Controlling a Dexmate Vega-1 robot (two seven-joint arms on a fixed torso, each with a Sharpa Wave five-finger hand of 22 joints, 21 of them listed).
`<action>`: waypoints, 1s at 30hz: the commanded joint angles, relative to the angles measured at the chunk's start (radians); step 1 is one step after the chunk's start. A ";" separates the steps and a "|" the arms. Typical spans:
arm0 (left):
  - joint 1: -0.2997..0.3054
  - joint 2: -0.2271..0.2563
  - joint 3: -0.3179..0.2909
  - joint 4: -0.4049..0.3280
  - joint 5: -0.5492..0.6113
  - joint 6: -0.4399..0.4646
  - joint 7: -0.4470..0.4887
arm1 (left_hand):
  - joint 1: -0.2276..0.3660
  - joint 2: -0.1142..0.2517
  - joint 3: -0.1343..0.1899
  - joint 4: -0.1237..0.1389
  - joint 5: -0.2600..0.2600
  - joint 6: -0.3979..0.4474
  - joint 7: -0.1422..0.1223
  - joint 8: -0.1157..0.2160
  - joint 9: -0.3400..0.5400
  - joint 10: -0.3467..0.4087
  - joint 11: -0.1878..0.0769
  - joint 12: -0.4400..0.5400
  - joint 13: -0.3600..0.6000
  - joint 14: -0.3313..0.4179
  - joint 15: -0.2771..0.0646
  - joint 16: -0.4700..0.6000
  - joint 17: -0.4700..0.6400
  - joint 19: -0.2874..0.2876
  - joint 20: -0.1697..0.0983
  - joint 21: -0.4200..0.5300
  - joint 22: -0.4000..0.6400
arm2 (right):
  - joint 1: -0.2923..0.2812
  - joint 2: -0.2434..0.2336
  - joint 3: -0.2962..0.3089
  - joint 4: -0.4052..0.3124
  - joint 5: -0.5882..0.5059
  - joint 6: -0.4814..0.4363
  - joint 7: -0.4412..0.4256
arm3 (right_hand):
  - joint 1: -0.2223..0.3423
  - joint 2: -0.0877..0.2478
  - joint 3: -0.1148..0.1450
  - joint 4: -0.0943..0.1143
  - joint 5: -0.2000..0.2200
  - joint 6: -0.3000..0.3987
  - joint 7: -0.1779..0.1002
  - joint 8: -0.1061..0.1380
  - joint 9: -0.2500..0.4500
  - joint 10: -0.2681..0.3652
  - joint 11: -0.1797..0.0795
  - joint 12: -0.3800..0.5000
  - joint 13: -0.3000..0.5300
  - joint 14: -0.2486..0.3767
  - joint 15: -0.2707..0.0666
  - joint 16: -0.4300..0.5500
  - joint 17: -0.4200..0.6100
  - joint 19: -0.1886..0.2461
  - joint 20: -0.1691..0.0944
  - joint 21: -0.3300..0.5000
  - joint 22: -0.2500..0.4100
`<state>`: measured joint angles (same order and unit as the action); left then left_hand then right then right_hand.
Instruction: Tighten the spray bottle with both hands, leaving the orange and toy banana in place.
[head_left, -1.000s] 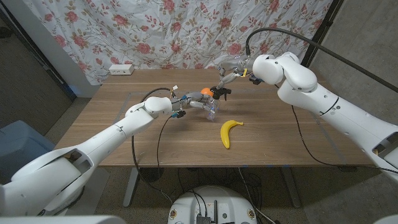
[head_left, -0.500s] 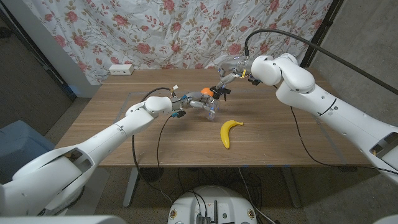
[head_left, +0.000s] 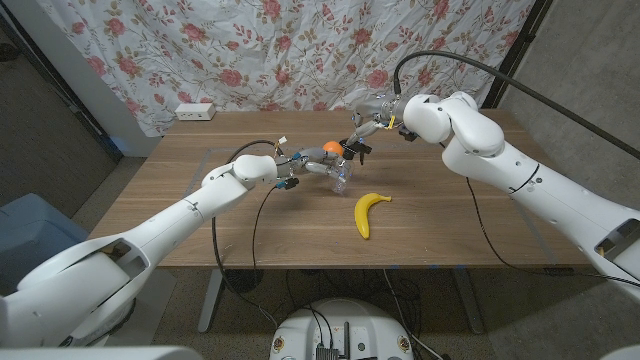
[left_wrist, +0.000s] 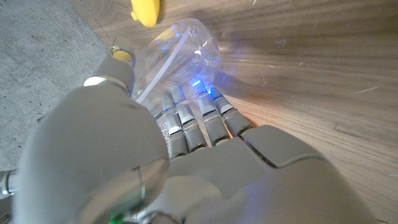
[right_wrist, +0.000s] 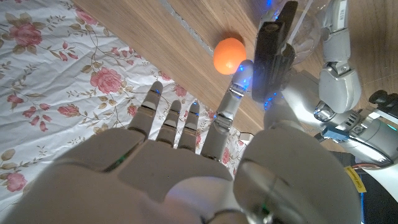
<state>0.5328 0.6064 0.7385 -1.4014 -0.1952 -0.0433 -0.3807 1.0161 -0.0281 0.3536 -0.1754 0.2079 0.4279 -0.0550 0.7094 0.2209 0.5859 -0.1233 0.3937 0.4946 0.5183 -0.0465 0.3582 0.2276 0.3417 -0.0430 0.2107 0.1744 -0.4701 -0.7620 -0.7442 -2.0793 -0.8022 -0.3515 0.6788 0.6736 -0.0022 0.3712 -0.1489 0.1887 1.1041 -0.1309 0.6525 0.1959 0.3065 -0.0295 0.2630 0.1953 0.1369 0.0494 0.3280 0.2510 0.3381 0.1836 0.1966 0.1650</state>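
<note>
The clear spray bottle (head_left: 340, 176) stands upright near the middle of the wooden table (head_left: 450, 225), and everything else sits around it. The left hand (head_left: 303, 166) grips its transparent body from the robot's left side; in the left wrist view the fingers (left_wrist: 186, 118) wrap against the clear plastic (left_wrist: 180, 53), with a thin dip tube visible inside the bottle. Whether any liquid is in the bottle cannot be told; the body looks see-through and lit by a blue glow from the hand.

The right hand (head_left: 362, 128) reaches to the bottle's black spray head (right_wrist: 273, 53). In the right wrist view a finger and the thumb are near that black head, while the other fingers (right_wrist: 165, 124) are spread apart and show against the floral curtain (head_left: 300, 50).

The orange (head_left: 331, 148) sits on the table just behind the bottle, on the curtain side, close to both hands but apart from the fingers as far as the right wrist view (right_wrist: 229, 56) shows. The toy banana (head_left: 367, 212) lies on the near side of the bottle, toward the robot, apart from it. A white power strip (head_left: 195, 112) rests at the table's far edge, well away from the bottle on the robot's left
</note>
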 joint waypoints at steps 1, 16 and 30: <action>0.002 0.005 0.000 -0.007 0.001 0.002 -0.003 | 0.029 0.100 0.009 0.008 0.006 0.070 -0.006 0.038 0.002 0.054 -0.042 0.005 0.005 0.009 -0.147 -0.002 0.003 0.008 -0.061 0.000 0.004 | -0.027 0.007 0.005 -0.017 -0.028 -0.036 -0.031 | 0.003 0.016 0.007 -0.006 -0.001 0.033 0.002 0.008 -0.003 0.029 -0.002 0.006 -0.001 0.022 -0.009 0.011 0.002 0.029 -0.013 0.005 0.002; 0.009 0.010 -0.003 -0.014 0.001 0.005 0.004 | 0.026 0.105 0.011 0.009 0.005 0.080 -0.004 0.045 0.000 0.064 -0.043 0.005 0.008 0.012 -0.147 -0.006 0.003 0.008 -0.060 -0.001 0.004 | -0.031 0.031 -0.004 -0.018 -0.042 -0.076 -0.020 | 0.004 0.030 0.012 -0.004 -0.004 0.131 0.013 0.022 -0.015 0.116 -0.008 0.012 -0.003 0.082 -0.044 0.034 0.002 0.066 -0.030 0.002 0.003; 0.009 0.008 -0.004 -0.008 0.001 0.001 0.007 | 0.023 0.111 0.015 0.010 0.005 0.081 -0.005 0.048 -0.001 0.067 -0.043 0.003 0.011 0.013 -0.146 -0.010 0.004 0.008 -0.058 -0.002 0.004 | -0.033 0.047 -0.014 -0.013 -0.032 -0.130 -0.014 | -0.007 0.031 0.009 0.000 -0.007 0.154 0.016 0.021 -0.017 0.139 -0.011 0.011 -0.004 0.095 -0.049 0.038 0.002 0.072 -0.029 0.000 0.003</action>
<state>0.5419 0.6150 0.7364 -1.4138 -0.1941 -0.0392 -0.3774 1.0161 -0.0281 0.3536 -0.1754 0.2076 0.4349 -0.0481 0.7095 0.2156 0.5971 -0.1161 0.3950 0.5007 0.5237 -0.0518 0.3512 0.2276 0.3416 -0.0430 0.2107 0.1743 -0.5003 -0.7281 -0.7506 -2.0956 -0.8414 -0.4392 0.6607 0.6672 0.0255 0.3783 -0.1560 0.1847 1.2421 -0.1151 0.6698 0.1766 0.4327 -0.0376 0.2702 0.1907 0.2203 0.0016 0.3592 0.2508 0.4037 0.1538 0.1966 0.1650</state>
